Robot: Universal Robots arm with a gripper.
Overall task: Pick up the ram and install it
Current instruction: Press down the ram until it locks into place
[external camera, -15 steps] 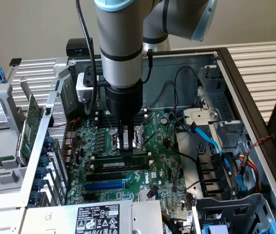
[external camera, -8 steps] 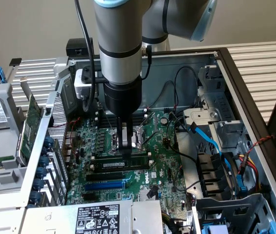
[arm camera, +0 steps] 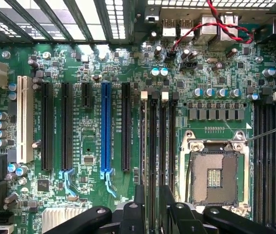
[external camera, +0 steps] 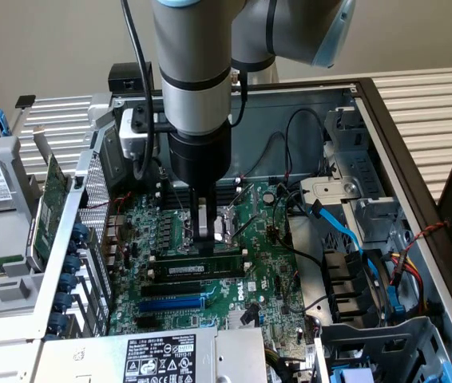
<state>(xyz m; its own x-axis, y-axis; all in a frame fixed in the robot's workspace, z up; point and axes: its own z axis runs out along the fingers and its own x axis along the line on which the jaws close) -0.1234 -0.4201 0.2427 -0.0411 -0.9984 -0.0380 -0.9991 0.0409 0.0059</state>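
The ram [external camera: 198, 269] is a long thin green stick with a white label. It stands on edge in a black slot on the motherboard, just in front of the CPU socket [external camera: 223, 223]. My gripper [external camera: 204, 249] points straight down over the stick's middle, its tips at the stick's top edge. In the wrist view the two black fingers [arm camera: 139, 204] stand apart on either side of the ram [arm camera: 152, 146], which shows edge-on among the black memory slots. The jaws look open, straddling the stick rather than pinching it.
A blue slot [external camera: 174, 303] and further black slots lie nearer the camera. A green expansion card [external camera: 50, 207] stands at the exterior view's left. Blue cables [external camera: 346, 231] and drive bays crowd the exterior view's right. The case walls enclose the board.
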